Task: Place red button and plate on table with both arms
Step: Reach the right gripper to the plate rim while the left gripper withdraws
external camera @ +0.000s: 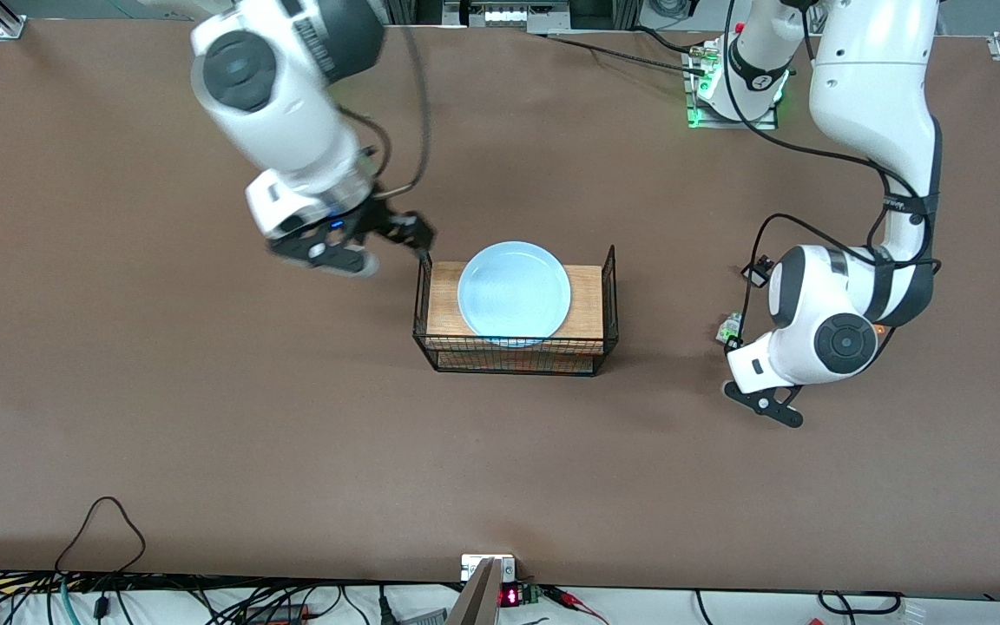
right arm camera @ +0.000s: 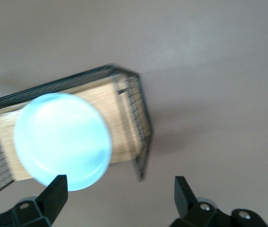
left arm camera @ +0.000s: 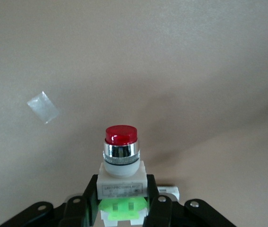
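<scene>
The right gripper [right arm camera: 119, 194], jaws wide, hangs beside the rack [right arm camera: 141, 127]; the plate [right arm camera: 63, 141] lies just ahead. The left gripper [left arm camera: 123, 210] holds the red button [left arm camera: 121, 161] upright.

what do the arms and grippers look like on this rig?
Both arms have glossy white shells, dark grey round joint caps and loose black cables. Left gripper and right gripper are black, two-fingered, with silver screws. A base glows green.

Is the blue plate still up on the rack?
Yes. The plate lies flat on the wooden top of the wire rack, not yet on the table; the open right gripper is beside it.
</scene>
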Controlling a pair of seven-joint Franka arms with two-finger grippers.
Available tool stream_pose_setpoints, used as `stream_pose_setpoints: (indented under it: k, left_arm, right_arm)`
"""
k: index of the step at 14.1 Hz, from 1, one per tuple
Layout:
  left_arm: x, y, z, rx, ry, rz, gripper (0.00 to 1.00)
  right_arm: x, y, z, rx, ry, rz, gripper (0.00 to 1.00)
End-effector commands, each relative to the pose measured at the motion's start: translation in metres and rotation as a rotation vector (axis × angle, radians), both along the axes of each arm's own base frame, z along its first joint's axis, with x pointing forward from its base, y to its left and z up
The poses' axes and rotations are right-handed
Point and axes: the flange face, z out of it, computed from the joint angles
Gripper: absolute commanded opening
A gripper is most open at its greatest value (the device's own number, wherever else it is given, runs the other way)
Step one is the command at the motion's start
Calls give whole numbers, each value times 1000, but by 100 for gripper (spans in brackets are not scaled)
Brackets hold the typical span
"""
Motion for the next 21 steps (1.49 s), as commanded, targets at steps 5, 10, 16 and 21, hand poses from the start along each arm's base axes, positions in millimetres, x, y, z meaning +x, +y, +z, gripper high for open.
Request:
stream_pose_setpoints:
  k: [5,10,16,21]
  left_arm:
    - [18,14,-14,5,-81,-101,31]
    - [24,38,-37,4,-116,-103,33]
    - [18,29,-59,-4,-87,-114,47]
    - [20,30,-53,-6,-94,-110,100]
  right_arm:
    - [-22,95,-48,-7,15,-125,100]
    - [-21,119,-85,-39,47,-252,100]
    - [-9,90,-128,-88,136,-460,100]
    - [-13,92,-149,-114,126,-455,100]
